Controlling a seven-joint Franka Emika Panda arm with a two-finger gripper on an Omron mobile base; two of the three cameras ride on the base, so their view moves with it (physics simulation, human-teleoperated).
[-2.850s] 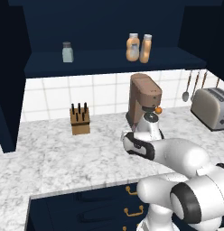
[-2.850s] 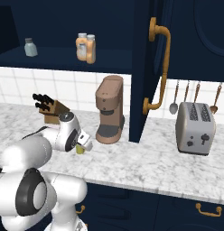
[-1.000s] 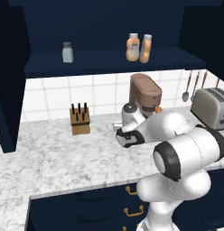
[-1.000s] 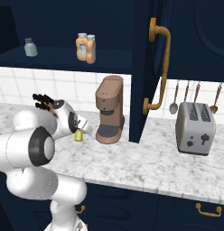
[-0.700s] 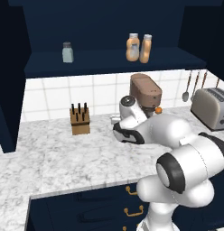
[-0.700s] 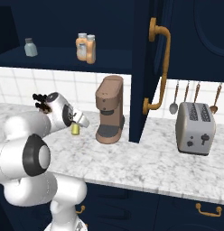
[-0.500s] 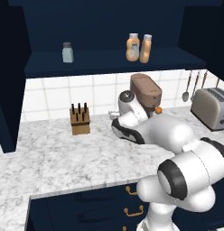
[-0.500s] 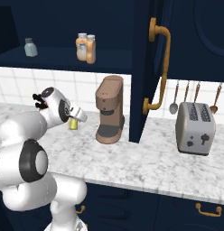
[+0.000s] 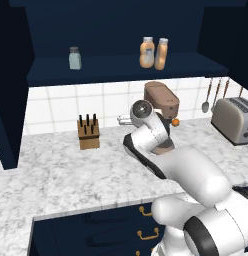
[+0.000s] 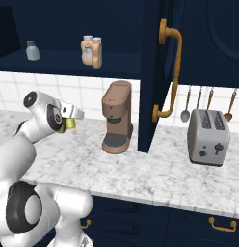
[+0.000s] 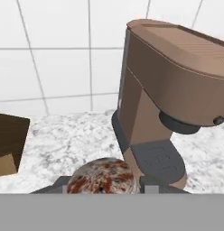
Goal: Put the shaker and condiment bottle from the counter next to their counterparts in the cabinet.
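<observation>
My gripper hangs above the counter, left of the coffee machine, shut on the small yellow-green shaker. In the hand view the shaker's speckled cap sits between the two fingertips. In the left base view the gripper points left, toward the knife block. The slim orange condiment bottle stands on the navy cabinet's shelf right beside the bulbous orange bottle. The pale grey-blue shaker stands alone further left on that shelf.
A brown coffee machine stands just right of the gripper. A wooden knife block is to its left. A toaster and hanging utensils are far right, past a navy door with a brass handle.
The arm has swung left and up from beside the coffee machine, carrying the yellow-green shaker higher above the counter. The things on the shelf have not moved.
</observation>
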